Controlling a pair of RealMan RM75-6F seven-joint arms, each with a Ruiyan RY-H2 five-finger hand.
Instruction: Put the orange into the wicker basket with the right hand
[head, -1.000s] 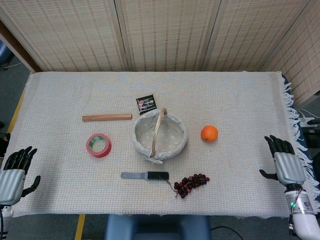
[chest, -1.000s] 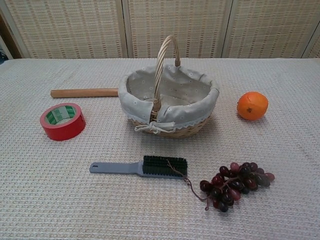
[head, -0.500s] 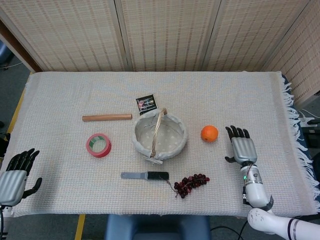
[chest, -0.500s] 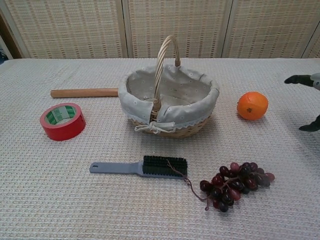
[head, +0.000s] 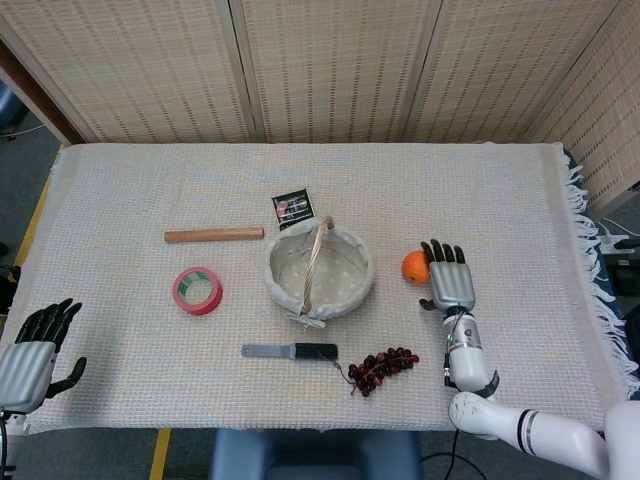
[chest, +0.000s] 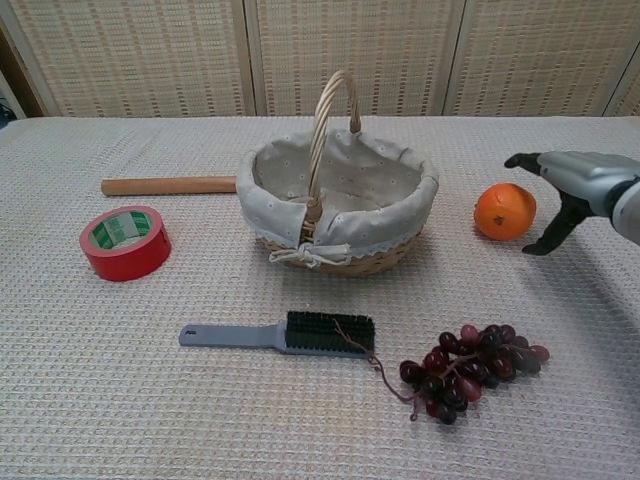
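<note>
The orange (head: 414, 266) (chest: 503, 211) lies on the cloth to the right of the wicker basket (head: 358, 283) (chest: 345, 262), which has a pale cloth lining and an upright handle. My right hand (head: 449, 277) (chest: 580, 190) hovers just right of the orange, fingers spread and holding nothing; in the head view its edge overlaps the fruit. My left hand (head: 32, 350) hovers open at the table's near left corner, far from everything, and does not show in the chest view.
A bunch of dark grapes (head: 383, 367) (chest: 470, 369) and a grey brush (head: 292, 351) (chest: 284, 333) lie in front of the basket. A red tape roll (head: 197, 290), a wooden stick (head: 214, 235) and a small dark packet (head: 292, 208) sit to its left and behind.
My right hand has swept leftward from the table's right edge to just beside the orange. The left hand has barely shifted. The orange has stayed put.
</note>
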